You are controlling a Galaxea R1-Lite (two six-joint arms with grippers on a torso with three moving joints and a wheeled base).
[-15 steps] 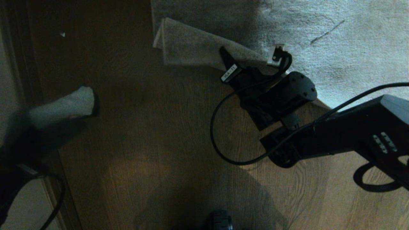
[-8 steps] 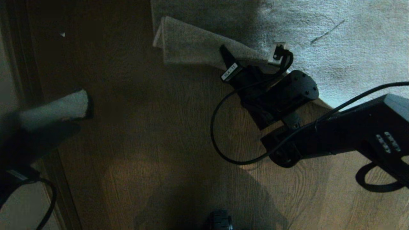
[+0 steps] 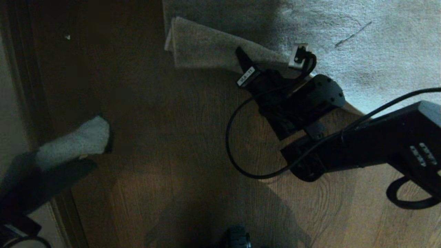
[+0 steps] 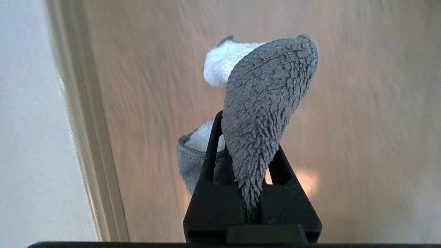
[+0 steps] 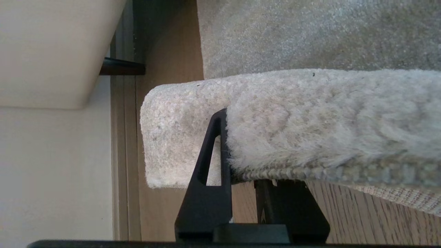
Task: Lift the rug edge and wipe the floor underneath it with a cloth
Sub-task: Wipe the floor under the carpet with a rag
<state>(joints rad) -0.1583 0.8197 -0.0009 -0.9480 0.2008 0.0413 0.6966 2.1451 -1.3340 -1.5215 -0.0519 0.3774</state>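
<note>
The rug (image 3: 361, 44) lies at the far right, and its rug edge (image 3: 206, 48) is folded up off the floor (image 3: 165, 144) at the corner. My right gripper (image 3: 248, 70) is shut on that edge; in the right wrist view the plush rug edge (image 5: 310, 131) sits clamped in the right gripper (image 5: 246, 155), with bare planks beneath. At the near left, my left gripper (image 3: 101, 137) is shut on the cloth (image 3: 75, 143), a small grey terry piece just above the floor. In the left wrist view the cloth (image 4: 265, 103) sticks up out of the left gripper (image 4: 246, 144).
A pale wall and skirting board (image 3: 20, 103) run down the left side. A white furniture block (image 5: 51, 51) stands beyond the rug corner. A black cable (image 3: 234, 151) loops below the right wrist. A small white speck (image 3: 67, 37) lies on the far floor.
My left gripper with the cloth has come nearer and slightly rightward over the floor. The right gripper still holds the rug edge up in almost the same place.
</note>
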